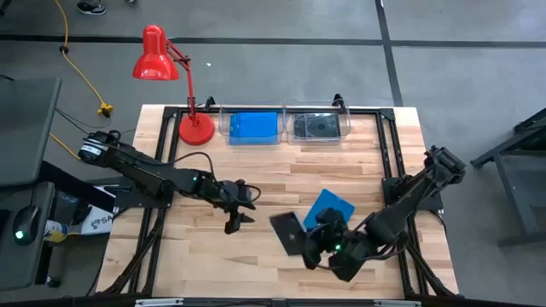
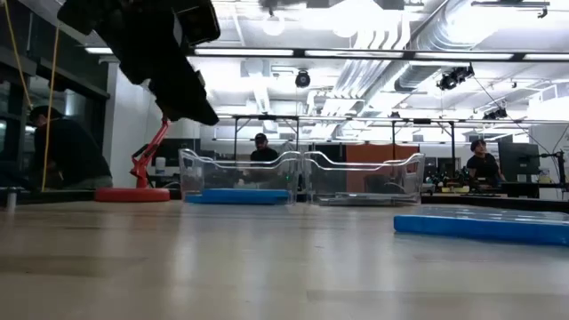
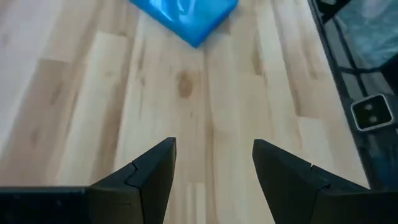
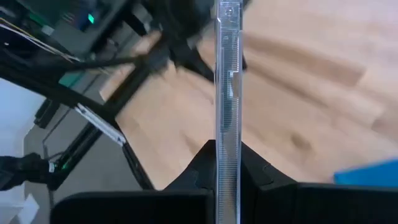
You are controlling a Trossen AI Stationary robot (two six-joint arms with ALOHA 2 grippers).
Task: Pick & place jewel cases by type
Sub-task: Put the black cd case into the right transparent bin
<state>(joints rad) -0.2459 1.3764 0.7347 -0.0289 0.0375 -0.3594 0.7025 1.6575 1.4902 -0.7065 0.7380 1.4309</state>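
High view: wooden desk (image 1: 256,170) with both arms over its near half, two clear bins along the far edge.
Right gripper (image 1: 309,247): near-right part of the desk, clamped tight on a dark grey jewel case (image 1: 288,230). Right wrist view shows that case (image 4: 227,106) edge-on between the closed fingers (image 4: 198,167), lifted clear of the wood.
Left gripper (image 1: 239,217): hovering over mid-desk, left of the right gripper, jaws part open, nothing between them. Left wrist view confirms it: fingers (image 3: 152,171) apart, bare wood in the gap.
Blue jewel case on desk (image 1: 329,207): flat, rotated like a diamond, just beside the held grey case and partly under the right arm. Corner also visible in the left wrist view (image 3: 186,15); low view has it flat at right (image 2: 484,226).
Left bin (image 1: 252,126): blue cases inside; count not readable.
Right bin (image 1: 317,126): dark grey case inside; count not readable.
Red desk lamp (image 1: 171,81): far-left corner of the desk, just beside the left bin.
Background: people (image 2: 67,151) at benches beyond the desk in the low view.
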